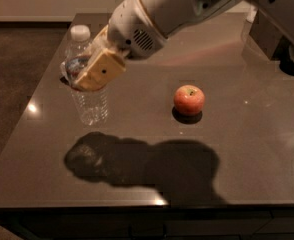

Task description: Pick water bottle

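My gripper (82,76) is clamped on the water bottle (91,106) near the bench's left edge.
The dark bench (247,149) fills the view, and my white arm (157,9) reaches in from the far right corner toward the left edge. The bottle is upright with its white cap up and my fingers closed around its upper body; its shadow lies apart from its base, toward the front edge. An apple (189,100) sits near the middle, well apart.
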You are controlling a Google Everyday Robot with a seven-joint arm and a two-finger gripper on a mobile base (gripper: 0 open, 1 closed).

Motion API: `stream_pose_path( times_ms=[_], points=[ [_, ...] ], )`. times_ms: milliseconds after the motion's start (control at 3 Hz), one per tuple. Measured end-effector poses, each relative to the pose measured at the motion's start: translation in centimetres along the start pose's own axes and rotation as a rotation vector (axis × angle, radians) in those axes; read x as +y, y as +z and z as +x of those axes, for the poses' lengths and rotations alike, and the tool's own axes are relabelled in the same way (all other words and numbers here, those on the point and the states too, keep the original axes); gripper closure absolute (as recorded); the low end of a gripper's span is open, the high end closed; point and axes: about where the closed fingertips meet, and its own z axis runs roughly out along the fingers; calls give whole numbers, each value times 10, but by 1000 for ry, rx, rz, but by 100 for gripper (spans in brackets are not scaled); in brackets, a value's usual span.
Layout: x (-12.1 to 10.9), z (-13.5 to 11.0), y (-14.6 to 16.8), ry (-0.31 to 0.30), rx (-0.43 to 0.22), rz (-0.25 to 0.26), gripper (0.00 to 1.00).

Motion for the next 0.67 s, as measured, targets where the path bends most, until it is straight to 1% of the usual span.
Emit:
stream_pose_path(
  times_ms=[333,667],
  points=[
    [-7,-20,-36,-30,-7,-6,100],
    [-7,-23,-39,-34,-9,-7,100]
  ],
)
